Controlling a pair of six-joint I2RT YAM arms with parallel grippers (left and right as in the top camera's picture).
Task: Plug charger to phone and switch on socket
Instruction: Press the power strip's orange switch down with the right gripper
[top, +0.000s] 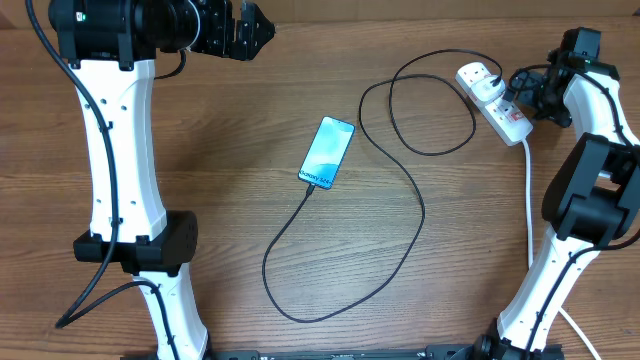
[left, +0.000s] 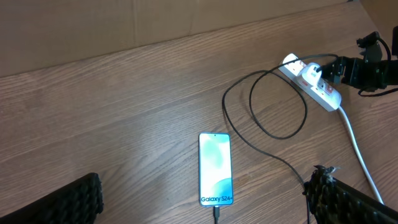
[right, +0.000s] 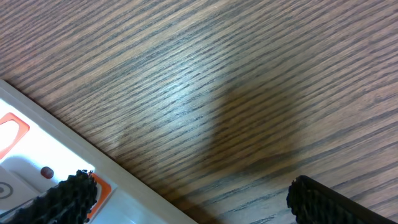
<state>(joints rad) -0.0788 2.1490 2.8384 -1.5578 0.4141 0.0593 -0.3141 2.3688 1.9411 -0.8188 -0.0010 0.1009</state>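
Both left gripper (top: 250, 33) and right gripper (right: 189, 186) gape empty; right wrist view alone shows socket (right: 56, 146) switches closely.

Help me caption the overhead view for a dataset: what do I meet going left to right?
left arm → left gripper → phone → socket

overhead: top-down, whole scene | left wrist: oblique, distant, phone (left: 215, 168), socket (left: 311, 82) | right wrist: close, socket
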